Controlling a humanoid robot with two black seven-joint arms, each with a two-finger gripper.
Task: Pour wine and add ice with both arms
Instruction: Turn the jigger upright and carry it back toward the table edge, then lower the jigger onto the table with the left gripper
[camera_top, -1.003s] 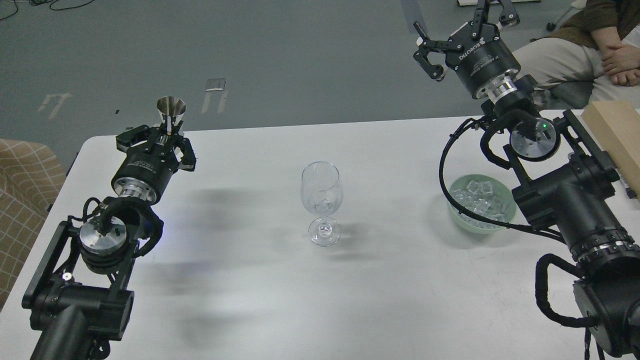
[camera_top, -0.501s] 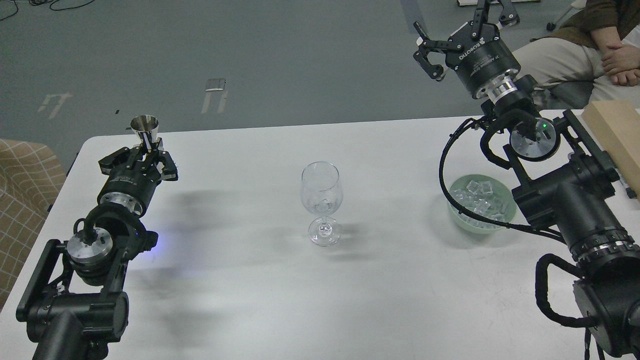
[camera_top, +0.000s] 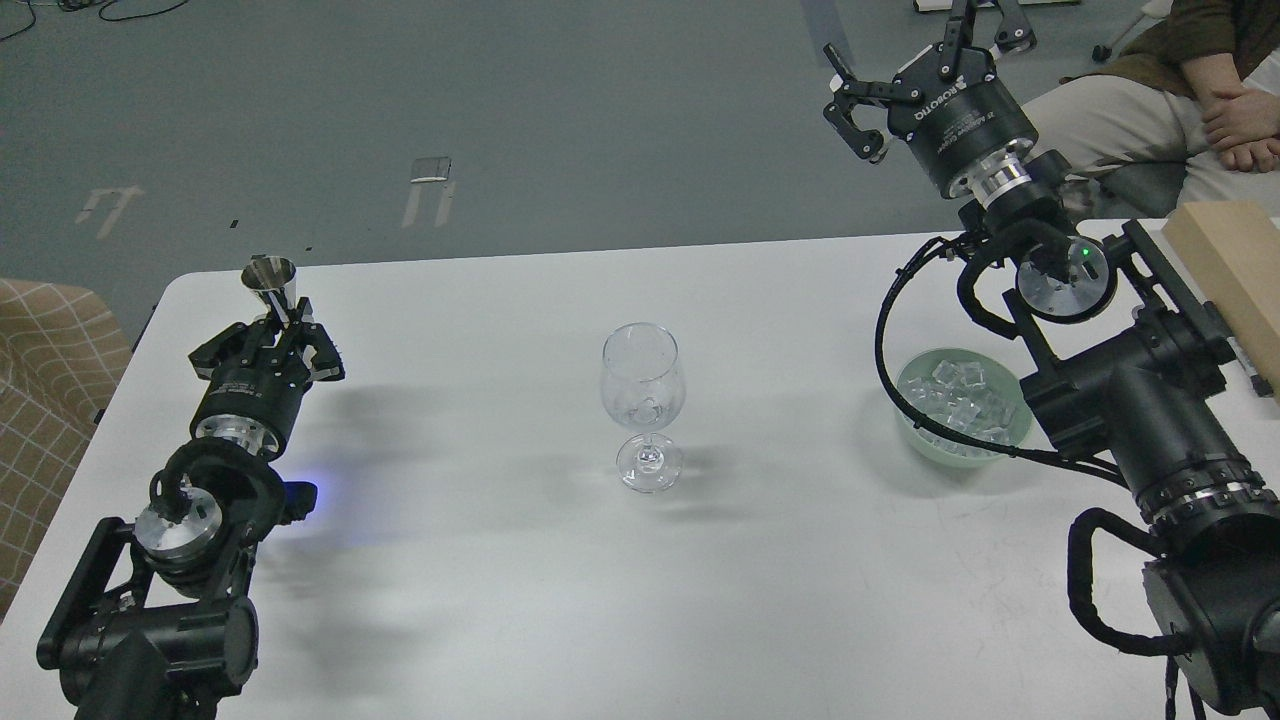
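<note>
The stemmed wine glass (camera_top: 642, 405) stands upright mid-table. Far to its left, the left gripper (camera_top: 283, 322) is closed around a steel jigger (camera_top: 271, 283), held upright. Right of the glass, the ice (camera_top: 960, 398) fills a pale green bowl (camera_top: 918, 438). Above that, the right gripper (camera_top: 915, 45) is spread wide, holding nothing.

Big white table (camera_top: 520, 560) with soft shadows on top. Behind it, dark grey floor (camera_top: 560, 110) with a few pale tape marks. Checked tan chair (camera_top: 40, 400) at the left edge. Light wooden block (camera_top: 1235, 265) at the right edge of the table.
</note>
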